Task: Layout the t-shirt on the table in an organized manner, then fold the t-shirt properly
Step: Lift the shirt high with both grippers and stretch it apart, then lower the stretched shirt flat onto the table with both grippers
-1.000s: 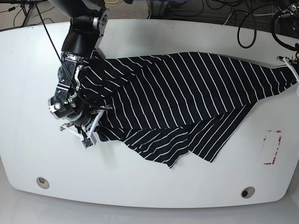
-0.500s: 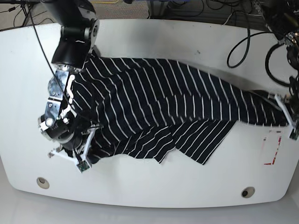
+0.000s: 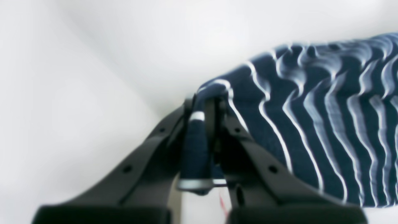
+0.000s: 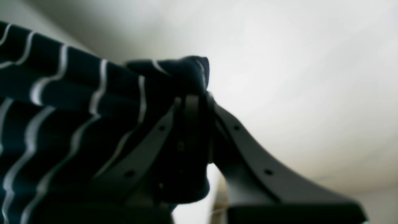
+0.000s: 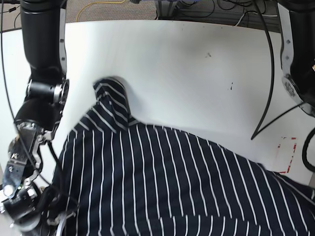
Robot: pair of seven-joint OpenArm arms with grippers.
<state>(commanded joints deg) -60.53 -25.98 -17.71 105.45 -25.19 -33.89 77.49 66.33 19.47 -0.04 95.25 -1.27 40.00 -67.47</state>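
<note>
The t-shirt (image 5: pixel 172 182), dark navy with thin white stripes, is stretched wide across the lower part of the base view, over the front of the white table (image 5: pixel 172 64). One sleeve (image 5: pixel 110 98) points toward the back. In the left wrist view my left gripper (image 3: pixel 205 101) is shut on a bunched edge of the t-shirt (image 3: pixel 311 118). In the right wrist view my right gripper (image 4: pixel 195 99) is shut on another edge of the t-shirt (image 4: pixel 77 102). In the base view both sets of fingertips are hidden at the bottom corners.
The right-wrist arm (image 5: pixel 42 73) stands along the left side of the base view and the left-wrist arm (image 5: pixel 298 59) along the right. A red-and-white tape rectangle (image 5: pixel 285 155) lies at the table's right. Cables hang beyond the far edge.
Both arms have moved toward the front of the table with the t-shirt. The cloth has gone from a long draped sheet across the table to a wide stretched sheet, larger in view.
</note>
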